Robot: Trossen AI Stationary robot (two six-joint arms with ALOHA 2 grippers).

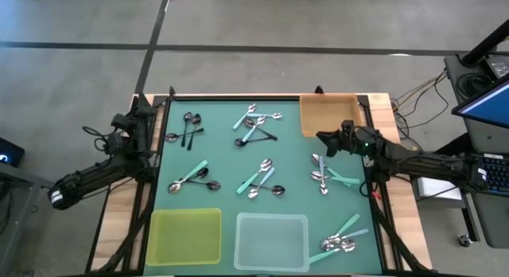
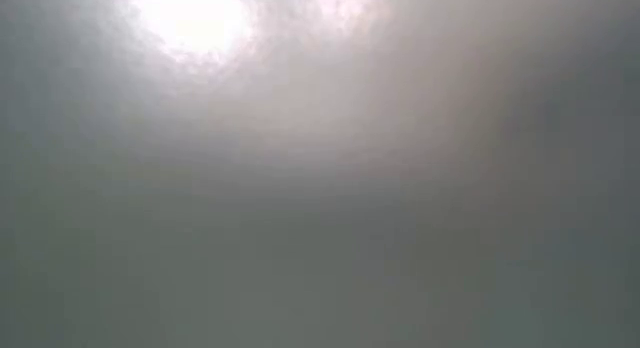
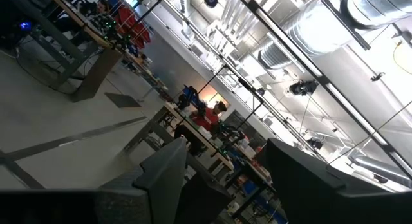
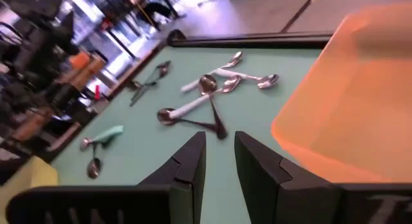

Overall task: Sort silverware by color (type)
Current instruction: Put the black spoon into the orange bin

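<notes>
We judged the spoons (image 1: 256, 126) to be light, rigid little things: polished metal bowls that would likely slide under a fingertip, and thin coloured handles lying almost flat on the green mat (image 1: 223, 150), so the handle's middle looked the better place to pinch than the rounded bowl. They lay scattered in loose clusters across the mat, none of them yet in a tray: a black-handled trio (image 1: 190, 127) toward the left arm's side, a crossed heap of light and black handles near the far edge, teal ones (image 1: 191, 178) in the middle, more beside the right arm (image 1: 328, 174) and a bunch (image 1: 340, 239) at the near right corner. Where handles crossed, we reckoned one lift could drag a neighbour along. The right gripper (image 4: 220, 161) hovered over the mat just beside the orange tray (image 1: 328, 115), facing the crossed heap (image 4: 201, 108), its jaws parted by a narrow gap and holding nothing. The yellow tray (image 1: 185, 236) and clear tray (image 1: 271, 241) sat along the near edge. The left gripper (image 3: 226, 167) waited off the mat's left edge, jaws spread wide and bare, pointing up into the room. The low view showed only haze.
</notes>
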